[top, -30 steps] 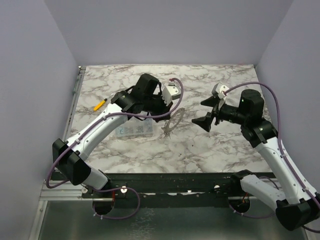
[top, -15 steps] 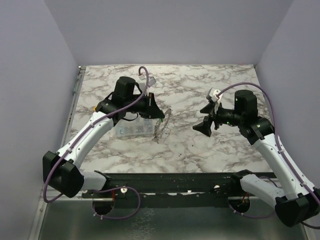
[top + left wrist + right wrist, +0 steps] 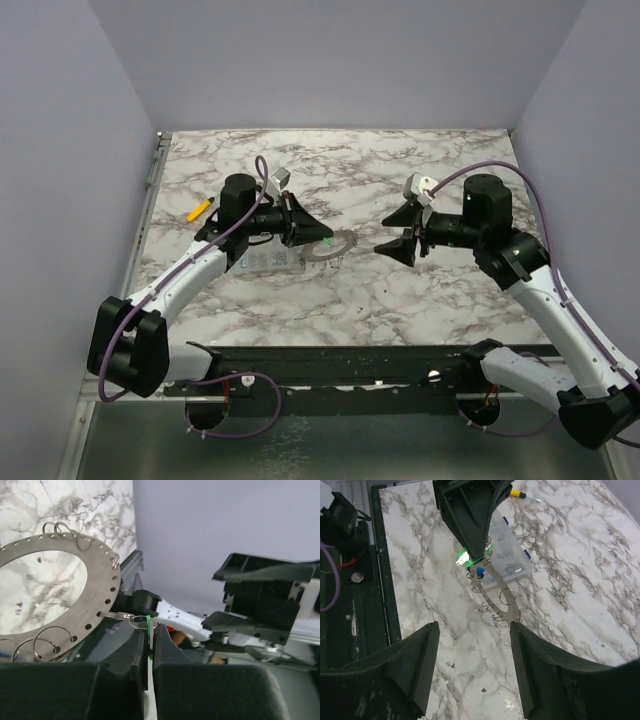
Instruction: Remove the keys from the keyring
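My left gripper (image 3: 322, 236) is shut on the green-headed key (image 3: 148, 624), which shows edge-on between the pads. A small split ring links that key to the keyring (image 3: 95, 575), a large flat grey ring with holes and several small wire rings. The keyring (image 3: 336, 246) hangs just beyond the left fingertips, high over the marble table. In the right wrist view the green key (image 3: 464, 558) and the keyring (image 3: 496, 591) hang below the left gripper (image 3: 470, 550). My right gripper (image 3: 400, 232) is open and empty, facing the ring from the right, apart from it.
A clear compartment box (image 3: 262, 261) lies under the left arm and also shows in the right wrist view (image 3: 509, 552). A yellow-handled screwdriver (image 3: 201, 209) lies at the table's left. The black frame rail (image 3: 340, 358) runs along the near edge. Grey walls enclose three sides.
My left arm has turned its gripper to point right, keeping the ring high over the table. My right gripper has shifted slightly left, still open.
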`<state>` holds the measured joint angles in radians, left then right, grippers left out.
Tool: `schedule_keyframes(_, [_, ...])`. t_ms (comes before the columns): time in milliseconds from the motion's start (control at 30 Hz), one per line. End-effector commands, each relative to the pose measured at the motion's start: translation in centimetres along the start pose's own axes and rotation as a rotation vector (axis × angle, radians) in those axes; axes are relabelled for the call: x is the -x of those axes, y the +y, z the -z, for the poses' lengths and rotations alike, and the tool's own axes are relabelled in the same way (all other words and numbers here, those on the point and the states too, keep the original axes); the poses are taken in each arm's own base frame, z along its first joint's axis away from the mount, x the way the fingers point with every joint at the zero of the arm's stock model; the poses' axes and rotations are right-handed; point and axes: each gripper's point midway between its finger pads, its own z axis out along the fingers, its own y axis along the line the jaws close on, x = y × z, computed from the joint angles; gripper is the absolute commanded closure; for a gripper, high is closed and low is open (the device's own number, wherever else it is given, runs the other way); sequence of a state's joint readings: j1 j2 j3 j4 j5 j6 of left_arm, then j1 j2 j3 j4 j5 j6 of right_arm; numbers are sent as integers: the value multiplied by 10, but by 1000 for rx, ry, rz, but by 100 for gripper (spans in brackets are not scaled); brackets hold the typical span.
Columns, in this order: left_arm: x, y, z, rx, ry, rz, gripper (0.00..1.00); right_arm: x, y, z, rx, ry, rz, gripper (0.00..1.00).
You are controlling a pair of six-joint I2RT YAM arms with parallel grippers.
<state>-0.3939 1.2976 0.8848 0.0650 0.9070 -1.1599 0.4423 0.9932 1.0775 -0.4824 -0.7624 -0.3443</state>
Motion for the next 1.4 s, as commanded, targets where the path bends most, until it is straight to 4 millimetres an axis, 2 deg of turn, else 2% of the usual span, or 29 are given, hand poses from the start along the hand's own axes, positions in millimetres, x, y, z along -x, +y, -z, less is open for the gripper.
schedule_keyframes(0, [2,-35,10,-124,0,242,100,13,2,-3,-45,-67,4,35])
schedule_keyframes(100, [1,-27,12,-107,-27,375,100,15,3,-4,-75,-112,-4,37])
schedule_keyframes(167, [1,-26,13,-106,-38,393,100,16,5,-7,-82,-139,-20,39])
schedule_keyframes(367, [6,-42,21,-139,-106,395,100,12,12,-30,-56,-188,-30,42])
schedule_keyframes(533, [3,-50,27,-167,-120,418,100,20,12,-45,-35,-218,41,46])
schedule_keyframes(767, [-1,-71,37,-246,-120,375,100,44,18,-52,10,-270,120,54])
schedule_keyframes(933, [-2,-83,40,-266,-110,353,100,47,23,-66,45,-258,158,54])
schedule_keyframes(1100, [-1,-86,40,-271,-112,343,100,54,22,-80,37,-261,188,55])
schedule_keyframes(1367, [-5,-95,40,-296,-96,304,100,56,6,-93,-44,-277,216,55])
